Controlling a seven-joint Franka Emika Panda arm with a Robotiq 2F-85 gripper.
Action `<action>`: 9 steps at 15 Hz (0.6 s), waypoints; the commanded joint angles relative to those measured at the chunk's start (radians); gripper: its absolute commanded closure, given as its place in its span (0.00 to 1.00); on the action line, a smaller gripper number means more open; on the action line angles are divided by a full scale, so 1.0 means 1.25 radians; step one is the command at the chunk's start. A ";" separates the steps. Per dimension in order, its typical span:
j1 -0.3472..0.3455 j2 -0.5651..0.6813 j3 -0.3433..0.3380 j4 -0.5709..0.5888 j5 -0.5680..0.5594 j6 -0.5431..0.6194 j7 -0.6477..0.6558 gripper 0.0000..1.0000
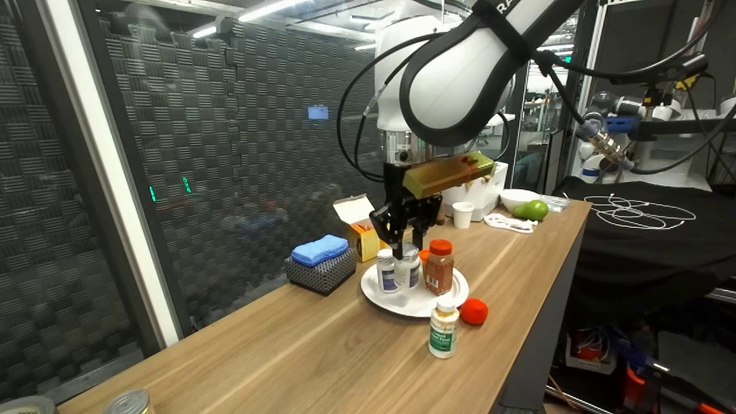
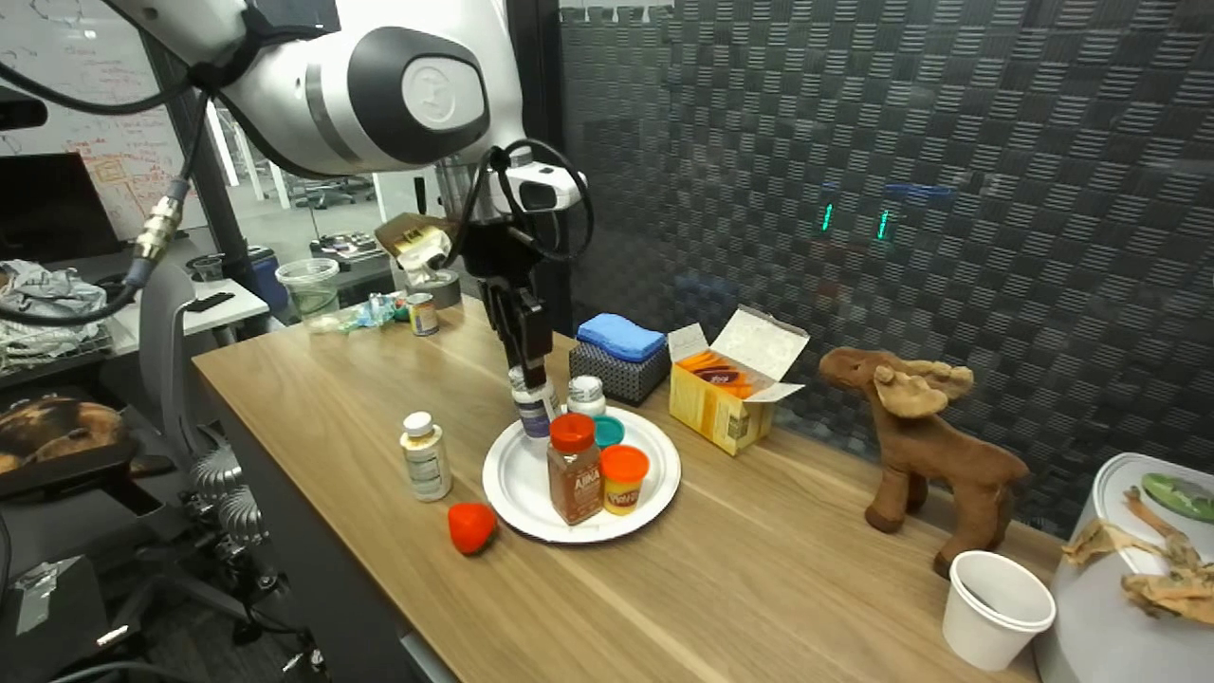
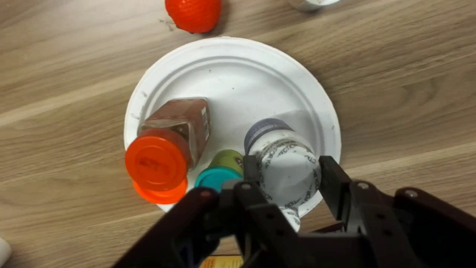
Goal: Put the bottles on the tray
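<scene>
In an exterior view, the gripper (image 1: pixel 407 251) hangs over the round white plate (image 1: pixel 409 303), clasping a white pill bottle (image 1: pixel 407 276) at the top (a second white bottle (image 1: pixel 387 273) stands just beside it). The green-labelled bottle (image 1: pixel 443 333) stands on the table (image 1: pixel 345 351) near the plate's rim. In an exterior view, the red-capped spice bottle (image 2: pixel 575 474) stands toward the plate's near edge. In the wrist view, the clasped cap (image 3: pixel 290 175) sits between the fingertips (image 3: pixel 251 167).

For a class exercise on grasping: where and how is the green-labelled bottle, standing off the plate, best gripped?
Probably by its white cap, from straight above: the bottle stands upright, its cap round, uncovered and narrower than the body.
</scene>
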 commanded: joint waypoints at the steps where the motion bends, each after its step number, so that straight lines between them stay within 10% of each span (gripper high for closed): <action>1: -0.009 0.019 -0.012 0.011 -0.016 0.007 0.037 0.81; 9: -0.004 0.057 -0.013 0.023 -0.015 0.013 0.036 0.81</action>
